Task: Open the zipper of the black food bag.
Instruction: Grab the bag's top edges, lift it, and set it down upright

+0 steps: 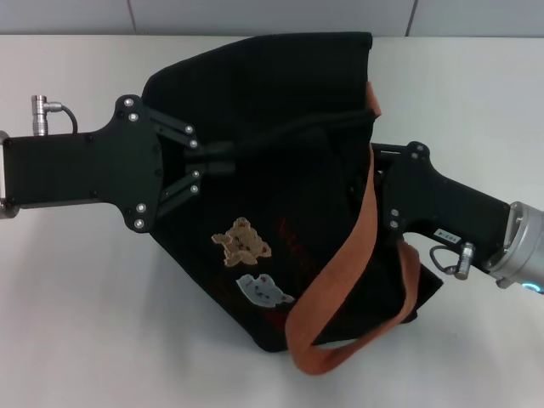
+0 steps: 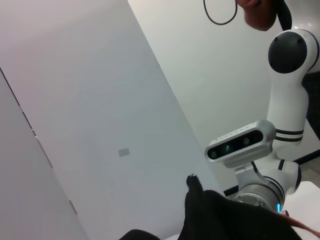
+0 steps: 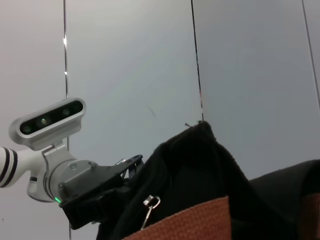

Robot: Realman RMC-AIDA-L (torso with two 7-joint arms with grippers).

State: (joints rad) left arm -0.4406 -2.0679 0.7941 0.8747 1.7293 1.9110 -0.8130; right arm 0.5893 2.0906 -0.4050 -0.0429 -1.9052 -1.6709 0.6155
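Note:
The black food bag (image 1: pixel 280 204) lies on its side on the white table, bear patches (image 1: pixel 242 240) up and an orange-brown strap (image 1: pixel 353 246) draped over it. My left gripper (image 1: pixel 219 159) reaches in from the left, its fingers shut on a raised fold of the bag's fabric. My right gripper (image 1: pixel 374 183) presses against the bag's right side; its fingers are hidden behind the fabric and strap. In the right wrist view the zipper (image 3: pixel 159 172) runs along the bag's edge, with a small silver slider (image 3: pixel 150 205) hanging just above the strap (image 3: pixel 190 222).
The white table (image 1: pixel 76 306) extends around the bag, with a grey wall (image 1: pixel 255 15) behind. The left wrist view shows the wall, the right arm's wrist camera (image 2: pixel 235 145) and black fabric (image 2: pixel 225 217).

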